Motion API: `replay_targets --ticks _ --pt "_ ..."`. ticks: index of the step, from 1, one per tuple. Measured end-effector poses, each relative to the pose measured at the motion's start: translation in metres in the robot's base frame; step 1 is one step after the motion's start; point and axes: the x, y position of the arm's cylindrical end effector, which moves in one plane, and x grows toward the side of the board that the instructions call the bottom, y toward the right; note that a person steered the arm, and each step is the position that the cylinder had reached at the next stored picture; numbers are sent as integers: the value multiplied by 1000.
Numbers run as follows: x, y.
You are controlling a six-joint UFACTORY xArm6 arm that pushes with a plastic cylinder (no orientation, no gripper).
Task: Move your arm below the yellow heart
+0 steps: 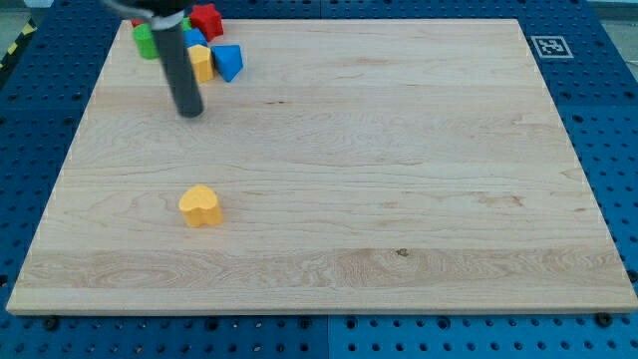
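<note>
Upper left of the frame: red block (206, 19), green block (146, 40), blue block (228, 62), yellow block (201, 62). Lower left: yellow heart (200, 205) on pale wood-grain board (399, 150). Dark rod (177, 60).

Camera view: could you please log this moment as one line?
my tip: up the view from yellow heart, apart | heart: alone, lower left | goal: not yet reached

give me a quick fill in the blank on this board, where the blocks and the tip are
The yellow heart lies alone, toward the view's ____ from my tip.
The blue block sits in the cluster at the view's top ____ corner.
The red block lies toward the view's ____ from the blue block.

Missing words: bottom; left; top
</note>
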Motion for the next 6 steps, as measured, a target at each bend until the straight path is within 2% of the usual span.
replay_targets --ticks 2,3,4,6 --pt "153 -10" --pt "214 16" --pt "204 35" --pt "117 35"
